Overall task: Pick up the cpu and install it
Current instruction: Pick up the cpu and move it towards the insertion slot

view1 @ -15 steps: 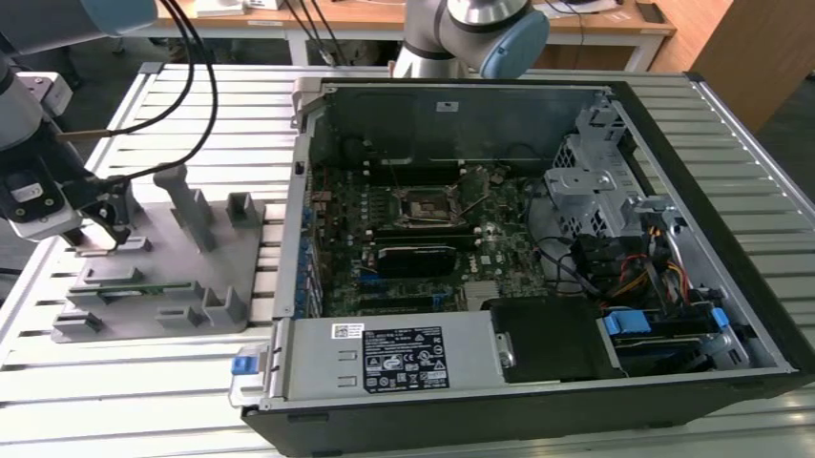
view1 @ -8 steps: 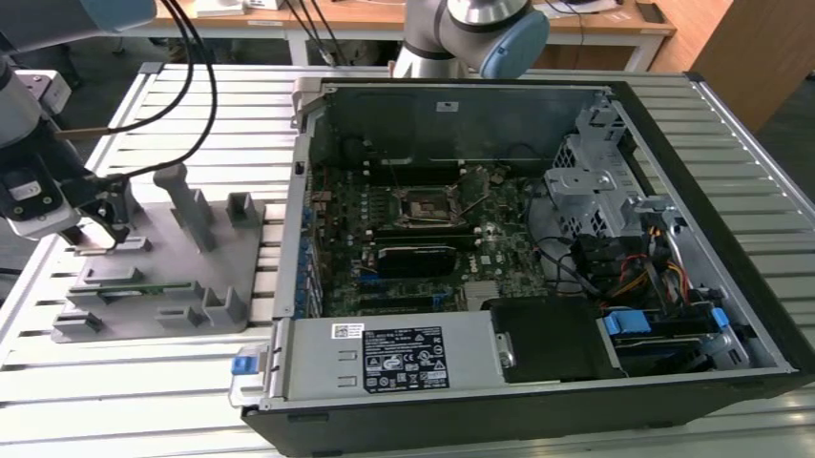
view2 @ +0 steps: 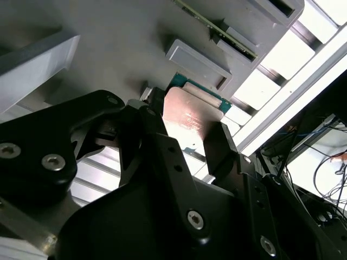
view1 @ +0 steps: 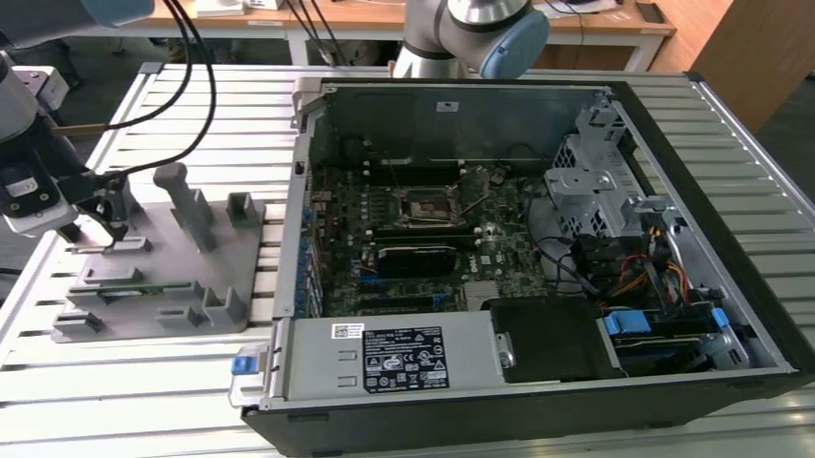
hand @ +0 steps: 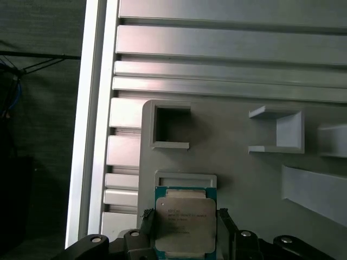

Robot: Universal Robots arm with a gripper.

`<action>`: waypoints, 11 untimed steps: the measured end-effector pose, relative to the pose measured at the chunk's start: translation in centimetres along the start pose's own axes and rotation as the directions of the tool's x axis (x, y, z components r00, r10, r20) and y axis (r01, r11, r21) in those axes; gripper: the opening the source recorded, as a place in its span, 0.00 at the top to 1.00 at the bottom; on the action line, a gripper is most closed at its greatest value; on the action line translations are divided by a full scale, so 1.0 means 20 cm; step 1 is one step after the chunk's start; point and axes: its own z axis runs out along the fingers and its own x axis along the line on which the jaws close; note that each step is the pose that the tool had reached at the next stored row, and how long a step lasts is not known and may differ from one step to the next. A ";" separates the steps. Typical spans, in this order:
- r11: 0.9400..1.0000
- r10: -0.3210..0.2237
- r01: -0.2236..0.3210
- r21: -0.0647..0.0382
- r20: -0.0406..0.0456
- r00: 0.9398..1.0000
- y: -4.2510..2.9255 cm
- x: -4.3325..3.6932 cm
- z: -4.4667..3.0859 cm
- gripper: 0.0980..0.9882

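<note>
The cpu [hand: 184, 216] is held flat, silver top up with a thin green rim, above the grey fixture plate [hand: 255, 184], just beside a low rectangular block [hand: 186, 179]. The jaws of the gripper [hand: 184, 230] stand one at each of its two opposite side edges and close against them, pinching the cpu between them. It is parallel to the plate, and I cannot tell whether it has left the surface.

In the exterior view the gripper [view1: 99, 234] points straight down over the far corner of the fixture plate [view1: 172, 286], at the exterior view's left. The wrist stands upright above it with black cables running off. The arm [view1: 474, 33] reaches in from the upper left, and a second arm stands behind the computer case [view1: 713, 286].

The second wrist view looks along the black jaws and shows the cpu [view2: 187, 111] wedged between them. It also shows a thin green board [view2: 227, 38] standing on edge in a slot of the plate. The first wrist view looks down on the cpu's top face.

The exterior view alone takes in the slatted metal table [view1: 191, 114] and the open case on it, with the square socket [view1: 427, 205] on the motherboard well apart from the gripper.

There is one cpu, two arms, two jaws, one fixture plate and one case.
</note>
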 end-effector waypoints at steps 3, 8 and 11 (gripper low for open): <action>1.000 0.000 0.000 0.000 0.000 1.000 0.002 0.001 -0.015 0.51; 1.000 0.000 0.000 0.000 0.000 1.000 0.003 0.001 -0.032 0.51; 1.000 0.000 0.000 0.000 0.000 1.000 0.004 0.001 -0.039 0.51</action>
